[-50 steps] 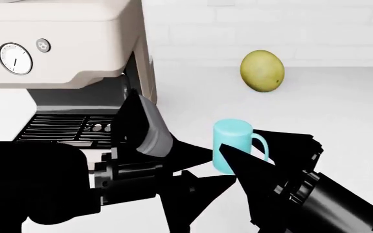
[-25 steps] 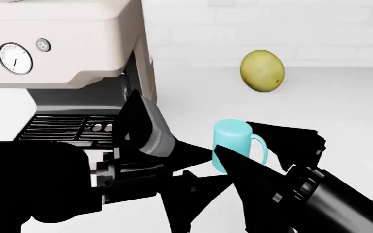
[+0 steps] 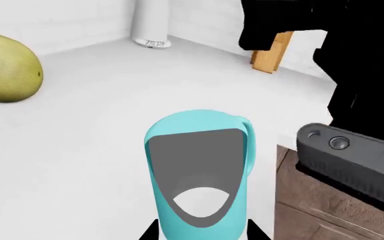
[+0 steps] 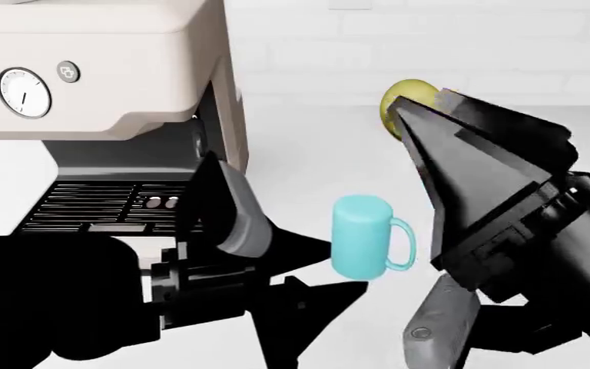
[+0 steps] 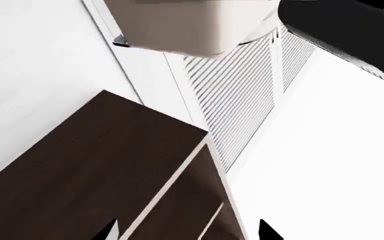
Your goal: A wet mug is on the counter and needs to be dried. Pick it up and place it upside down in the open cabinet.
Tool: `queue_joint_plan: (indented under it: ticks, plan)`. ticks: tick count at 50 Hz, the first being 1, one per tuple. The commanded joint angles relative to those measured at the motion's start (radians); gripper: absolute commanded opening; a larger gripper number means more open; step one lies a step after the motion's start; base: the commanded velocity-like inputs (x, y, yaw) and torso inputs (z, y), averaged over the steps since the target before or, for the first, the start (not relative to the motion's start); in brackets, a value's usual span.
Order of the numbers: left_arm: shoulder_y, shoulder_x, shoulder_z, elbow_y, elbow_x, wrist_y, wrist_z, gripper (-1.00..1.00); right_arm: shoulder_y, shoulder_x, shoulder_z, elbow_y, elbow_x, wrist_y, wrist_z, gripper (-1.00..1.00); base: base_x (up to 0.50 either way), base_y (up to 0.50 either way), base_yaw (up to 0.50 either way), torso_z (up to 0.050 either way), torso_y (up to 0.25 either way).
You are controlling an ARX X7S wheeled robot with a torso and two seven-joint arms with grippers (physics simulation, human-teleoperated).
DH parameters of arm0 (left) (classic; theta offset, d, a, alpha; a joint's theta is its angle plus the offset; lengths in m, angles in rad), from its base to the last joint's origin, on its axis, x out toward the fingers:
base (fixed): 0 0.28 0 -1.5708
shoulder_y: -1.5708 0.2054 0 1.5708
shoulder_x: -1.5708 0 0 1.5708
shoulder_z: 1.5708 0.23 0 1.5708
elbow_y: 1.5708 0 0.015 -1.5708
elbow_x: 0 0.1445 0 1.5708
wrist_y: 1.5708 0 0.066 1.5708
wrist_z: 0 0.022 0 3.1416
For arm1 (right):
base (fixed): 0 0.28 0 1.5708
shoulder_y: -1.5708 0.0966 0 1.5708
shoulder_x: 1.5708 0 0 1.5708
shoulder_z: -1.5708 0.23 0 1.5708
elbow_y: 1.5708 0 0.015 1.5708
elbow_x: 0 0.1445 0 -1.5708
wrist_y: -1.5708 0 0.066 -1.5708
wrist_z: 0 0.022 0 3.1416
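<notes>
Just below the middle of the head view, the mug is held upside down in the left gripper with its loop handle at three o'clock, so the task looks well under way: the mug is picked up and turned over, but no placing in the cabinet has happened. The left gripper lies at the mug's eight o'clock with its dark fingers gripping the mug between them. The right gripper hangs raised at the mug's two o'clock, clear of it, pointing upward and partly covering the yellow-green fruit; its fingers cannot be judged as spread or closed from these views. A coffee machine fills the ten o'clock area. The mug itself is a small plain light-turquoise cylinder, smooth and unmarked; the left wrist view shows its outside, with a grey area on the side facing the camera and the closed base up. I judge that only carrying it to the cabinet and setting it inside remain.
</notes>
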Motion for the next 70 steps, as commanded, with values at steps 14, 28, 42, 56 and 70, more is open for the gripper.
queue_joint_plan:
  ticks: [14, 28, 42, 56, 70]
  plan:
    - [-0.063, -0.031, -0.058, 0.07, -0.078, 0.043, -0.062, -1.0, -1.006, -0.308, 1.382, -0.179, 0.402, 0.474, -0.271, 1.0, 0.0, 0.0, 0.0, 0.0, 0.0]
    - [-0.18, -0.053, -0.123, 0.113, -0.137, 0.092, -0.16, -1.0, -1.358, -0.785, 1.949, -0.178, 0.389, 0.283, -0.53, 1.0, 0.0, 0.0, 0.0, 0.0, 0.001]
    - [-0.296, -0.062, -0.179, 0.148, -0.129, 0.142, -0.249, -1.0, -1.403, -0.885, 2.074, -0.169, 0.425, 0.188, -0.555, 1.0, 0.0, 0.0, 0.0, 0.001, 0.0]
    - [-0.444, -0.058, -0.194, 0.173, -0.064, 0.161, -0.36, -1.0, -1.414, -0.926, 2.105, -0.157, 0.461, 0.157, -0.536, 1.0, 0.0, 0.0, 0.0, 0.0, 0.001]
    - [-0.539, -0.037, -0.172, 0.111, 0.075, 0.166, -0.38, -1.0, -1.431, -0.948, 2.125, -0.157, 0.469, 0.134, -0.527, 1.0, 0.0, 0.0, 0.0, 0.0, 0.0]
